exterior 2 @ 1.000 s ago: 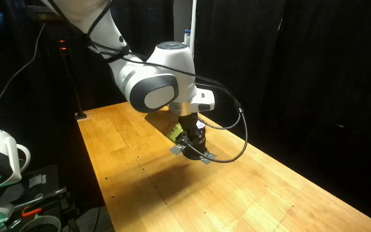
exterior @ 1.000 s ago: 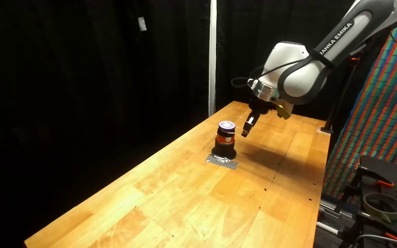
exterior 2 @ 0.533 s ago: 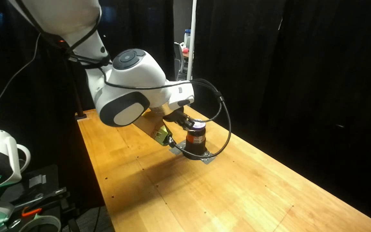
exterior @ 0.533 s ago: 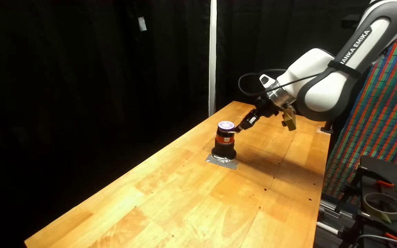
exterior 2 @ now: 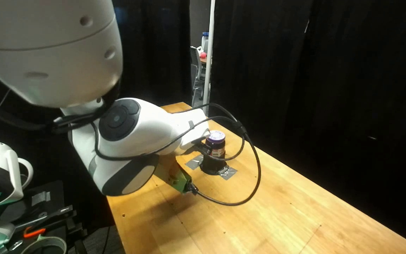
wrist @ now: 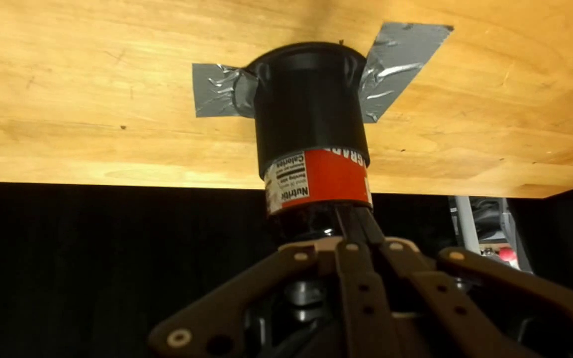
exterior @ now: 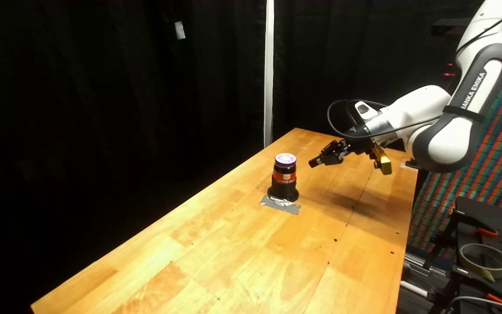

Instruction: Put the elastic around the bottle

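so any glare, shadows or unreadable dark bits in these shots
Wrist view: white glints on the duct tape, a smaller one on the bottle; both exterior views: soft-edged shadow on the table, black curtains losing nearly all detail.

I find black curtains (exterior: 116,109) forming the backdrop in both exterior views, with an upright white pole (exterior: 269,74) beside them. In an exterior view I note one small pale patch (exterior: 180,30) high on the curtains. The wooden table (exterior: 251,253) is of pale jointed blocks, dotted with small dark spots (exterior: 335,240); the light falls brightest on its near part. Beside it I record a black perforated stand (exterior: 486,207), with a hanging sheet (exterior: 495,165) of red, green and blue checks behind. Two small red lights (exterior: 449,74) show against the dark. Past the edge of the curtains, in an exterior view, I observe a grey chair (exterior 2: 196,60). The visible floor (exterior 2: 93,240) is dark grey.
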You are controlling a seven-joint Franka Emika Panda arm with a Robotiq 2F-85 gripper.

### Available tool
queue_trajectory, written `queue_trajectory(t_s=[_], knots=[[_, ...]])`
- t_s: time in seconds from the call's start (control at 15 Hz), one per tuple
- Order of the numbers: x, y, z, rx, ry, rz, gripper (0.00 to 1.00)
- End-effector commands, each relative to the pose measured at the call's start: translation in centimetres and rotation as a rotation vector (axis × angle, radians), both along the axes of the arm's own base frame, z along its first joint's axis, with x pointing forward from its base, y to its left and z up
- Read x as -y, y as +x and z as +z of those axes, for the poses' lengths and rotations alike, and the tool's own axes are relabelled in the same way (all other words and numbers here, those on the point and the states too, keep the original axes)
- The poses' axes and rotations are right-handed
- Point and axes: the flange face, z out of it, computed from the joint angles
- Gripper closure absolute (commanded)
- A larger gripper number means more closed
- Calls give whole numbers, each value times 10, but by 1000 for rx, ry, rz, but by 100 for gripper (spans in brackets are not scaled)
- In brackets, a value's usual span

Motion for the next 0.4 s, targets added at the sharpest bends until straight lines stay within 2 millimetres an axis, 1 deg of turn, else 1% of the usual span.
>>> queue_trajectory(t_s=[0.0, 0.07, 0.2, 0.33], knots=[[17, -15, -12, 28, 22, 44, 94], [22, -17, -14, -2, 18, 58, 70], [26, -19, -14, -111, -31, 62, 68], [28, -20, -18, -260, -98, 64, 55]])
